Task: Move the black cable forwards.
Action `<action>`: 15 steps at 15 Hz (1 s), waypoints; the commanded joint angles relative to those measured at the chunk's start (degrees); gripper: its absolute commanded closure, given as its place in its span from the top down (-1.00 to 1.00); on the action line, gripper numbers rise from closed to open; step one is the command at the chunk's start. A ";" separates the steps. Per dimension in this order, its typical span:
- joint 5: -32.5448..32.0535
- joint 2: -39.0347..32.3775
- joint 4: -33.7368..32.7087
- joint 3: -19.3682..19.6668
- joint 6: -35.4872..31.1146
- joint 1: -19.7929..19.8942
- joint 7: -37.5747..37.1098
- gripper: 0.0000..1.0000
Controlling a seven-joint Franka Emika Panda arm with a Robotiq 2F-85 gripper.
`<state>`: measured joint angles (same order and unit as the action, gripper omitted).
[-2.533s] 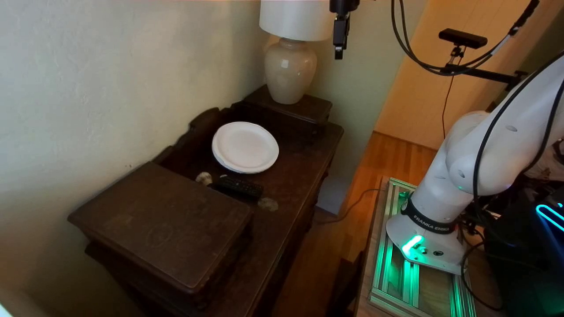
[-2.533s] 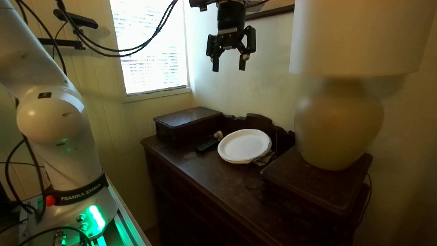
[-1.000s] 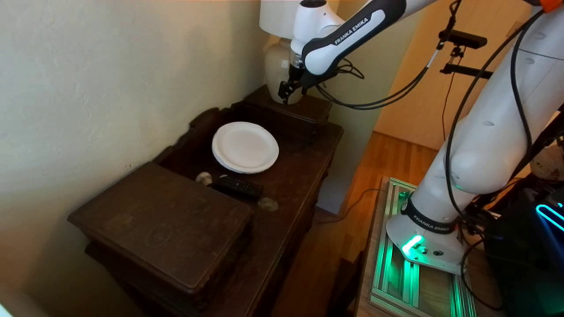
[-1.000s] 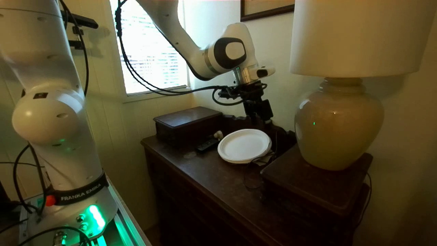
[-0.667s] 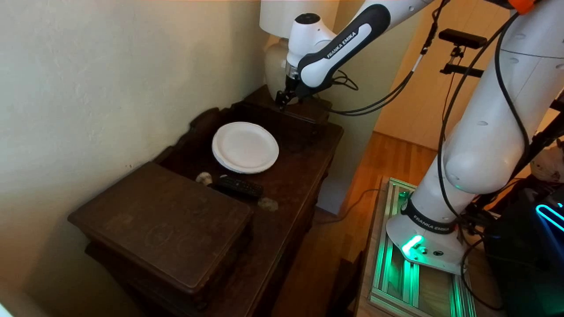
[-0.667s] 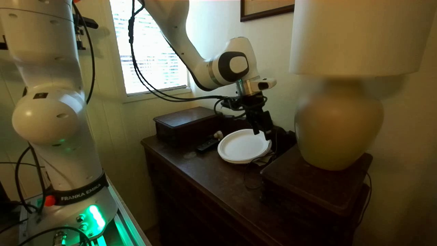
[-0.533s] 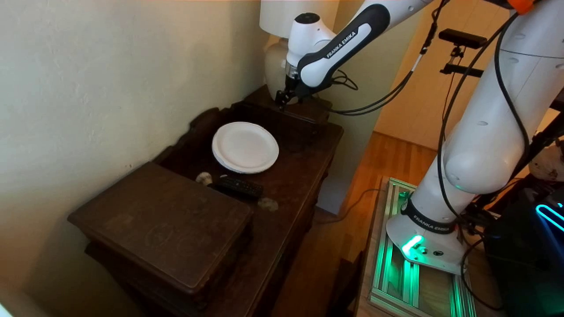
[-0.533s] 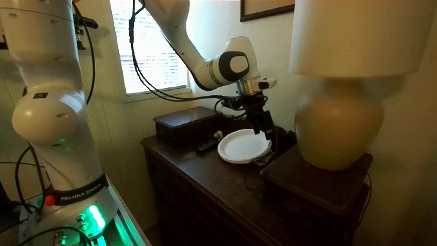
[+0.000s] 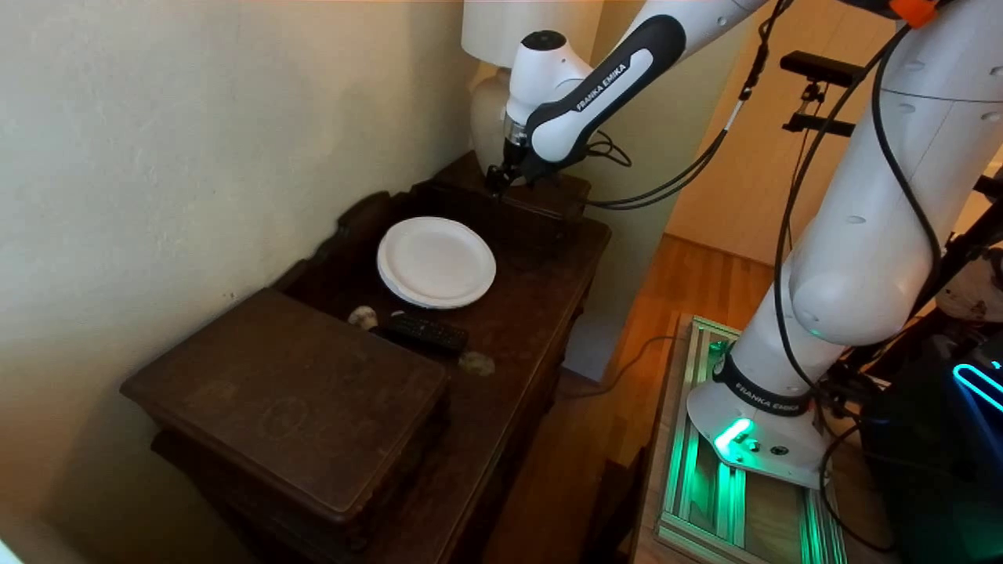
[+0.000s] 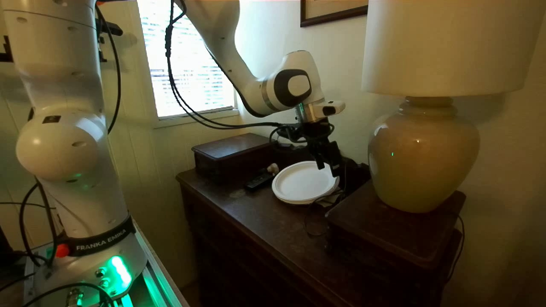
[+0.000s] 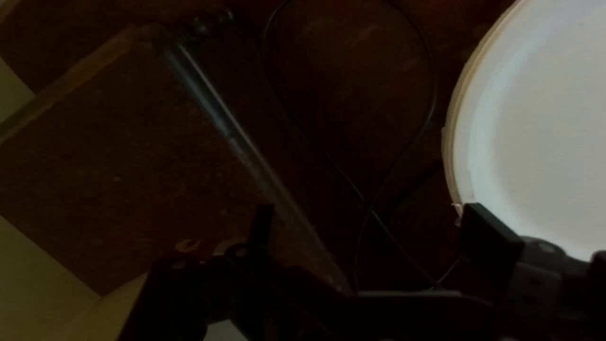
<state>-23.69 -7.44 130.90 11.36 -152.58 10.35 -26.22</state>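
The black cable [image 11: 433, 90] lies in loose, thin loops on the dark dresser top in the wrist view, between the white plate and a raised box. Two of its strands cross there. In an exterior view its loop [image 10: 306, 224] shows beside the plate; elsewhere the dark wood hides it. My gripper [image 11: 367, 218] is open and empty, with its fingers wide apart and the crossing strands showing between them. In both exterior views the gripper [image 9: 495, 189] [image 10: 328, 170] points down above the back of the dresser, near the plate's edge. I cannot tell its exact height above the cable.
White stacked plates [image 9: 436, 262] [image 10: 305, 182] lie close to one finger. The raised dresser box [image 11: 118, 180] [image 10: 396, 230] carries a large lamp [image 10: 422, 153]. A remote [image 9: 427, 333] and another raised box [image 9: 290, 399] stand at the far end. The wall is behind.
My gripper came down from high above the dresser to beside the plate, over the cable area. In the last half second it sank only slightly. Plate and cable look unmoved.
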 commanded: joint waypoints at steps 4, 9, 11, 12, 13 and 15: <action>-3.07 -7.58 -2.33 5.44 -10.86 -3.97 -5.58 1.00; -0.87 -13.05 -3.73 11.52 -15.53 -8.81 -5.73 1.00; 0.27 -14.59 -4.01 13.65 -17.69 -10.77 -5.45 1.00; 0.85 -15.44 -4.21 14.74 -18.75 -11.81 -5.35 1.00; 1.54 -16.13 -4.36 15.67 -19.74 -12.73 -5.05 1.00; 0.11 -16.64 -4.46 15.54 -20.71 -12.62 -6.97 1.00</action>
<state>-23.29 -21.88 127.86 25.81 -171.22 -1.18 -30.89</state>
